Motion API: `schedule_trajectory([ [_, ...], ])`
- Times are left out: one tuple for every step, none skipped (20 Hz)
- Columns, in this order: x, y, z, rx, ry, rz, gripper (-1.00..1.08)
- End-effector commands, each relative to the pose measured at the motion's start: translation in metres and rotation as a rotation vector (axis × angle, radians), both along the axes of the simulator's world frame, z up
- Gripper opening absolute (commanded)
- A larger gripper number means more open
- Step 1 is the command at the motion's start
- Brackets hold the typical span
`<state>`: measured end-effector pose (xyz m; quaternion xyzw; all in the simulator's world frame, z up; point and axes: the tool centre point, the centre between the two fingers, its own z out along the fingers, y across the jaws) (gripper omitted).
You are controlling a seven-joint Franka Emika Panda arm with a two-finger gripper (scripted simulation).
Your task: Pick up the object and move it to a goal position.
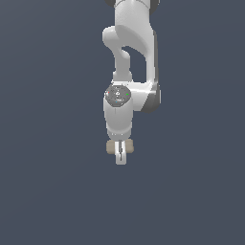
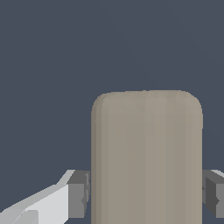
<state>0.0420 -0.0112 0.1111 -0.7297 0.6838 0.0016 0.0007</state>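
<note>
Wrist view: tan matte block (image 2: 146,157), rounded corners, plain; tool (image 2: 146,197) pads clamped against its sides.

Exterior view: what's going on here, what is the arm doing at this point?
A single white Panda arm has its gripper lowered around a small tan block. In the wrist view the block sits between the two grey finger pads, which stand right against its sides, so it looks gripped or very nearly so. Whether it is lifted off the plain dark surface cannot be told. No goal marker is visible.
</note>
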Motion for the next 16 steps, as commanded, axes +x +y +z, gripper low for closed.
schedule_trajectory([
  [-0.01, -0.004, 0.023, 0.001, -0.001, 0.0, -1.0],
  [-0.014, -0.005, 0.032, 0.001, -0.001, 0.0, -1.0],
  [-0.017, -0.007, 0.041, 0.002, 0.0, 0.0, -1.0],
  [-0.021, -0.008, 0.051, 0.002, 0.0, 0.0, -1.0],
  [-0.025, -0.01, 0.06, 0.002, 0.0, 0.0, -1.0],
  [-0.029, -0.012, 0.07, 0.002, 0.0, -0.001, -1.0],
  [-0.033, -0.013, 0.079, 0.002, 0.0, -0.001, -1.0],
  [-0.037, -0.015, 0.089, 0.002, 0.0, -0.001, -1.0],
  [-0.041, -0.017, 0.099, 0.002, 0.0, -0.001, -1.0],
  [-0.045, -0.018, 0.109, 0.002, 0.0, -0.001, -1.0],
  [-0.049, -0.02, 0.119, 0.002, 0.0, -0.001, -1.0],
  [-0.053, -0.022, 0.129, 0.002, 0.0, -0.001, -1.0],
  [-0.058, -0.024, 0.14, 0.002, 0.0, -0.001, -1.0],
  [-0.062, -0.026, 0.151, 0.002, 0.0, -0.001, -1.0],
  [-0.066, -0.028, 0.162, 0.002, 0.0, -0.002, -1.0],
  [-0.071, -0.03, 0.173, 0.002, 0.0, -0.002, -1.0],
])
